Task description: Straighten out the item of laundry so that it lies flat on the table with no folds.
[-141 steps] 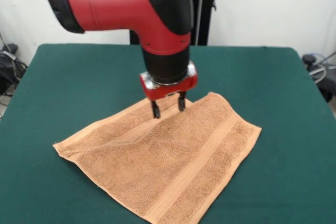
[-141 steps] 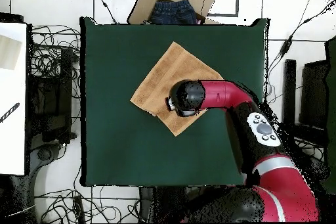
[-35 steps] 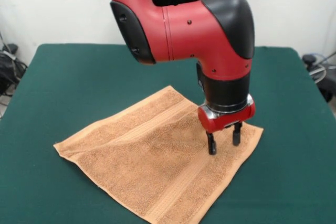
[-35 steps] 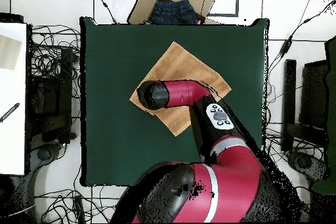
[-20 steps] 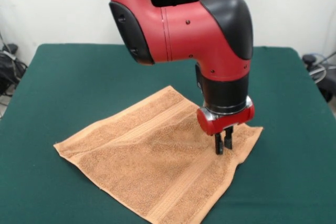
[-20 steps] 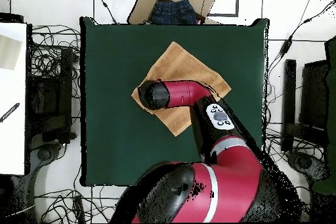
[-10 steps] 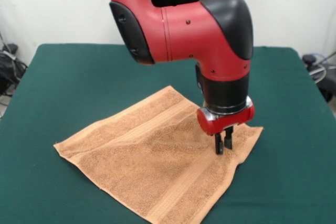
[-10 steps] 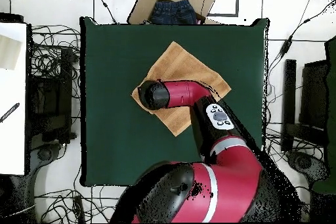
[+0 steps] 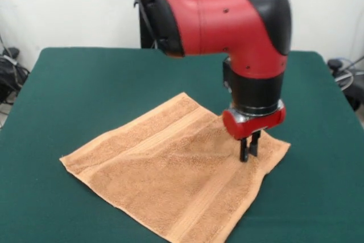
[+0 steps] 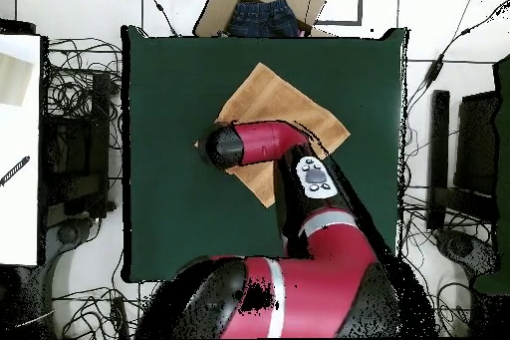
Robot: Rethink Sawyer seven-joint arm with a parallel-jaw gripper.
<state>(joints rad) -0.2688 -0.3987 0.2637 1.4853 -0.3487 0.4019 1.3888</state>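
The light orange-brown terry towel (image 9: 170,169) lies spread as a diamond on the dark green table (image 9: 85,83), with woven border bands along two sides. It also shows in the overhead view (image 10: 284,107), partly under the arm. My gripper (image 9: 248,153) points straight down near the towel's right corner in the front view, fingers pressed together on a pinch of the cloth. The cloth around the tips is slightly puckered. In the overhead view the arm's wrist (image 10: 225,147) hides the gripper. I see no tag.
A cardboard box with dark blue jeans (image 10: 264,15) sits just past the table's far edge in the overhead view. Cables lie on the floor around the table. A white desk (image 10: 20,147) stands at the left.
The gripper, open above the towel 1.8 s ago, closed on the cloth near the right corner. Since half a second ago it has shifted right, dragging that corner outward.
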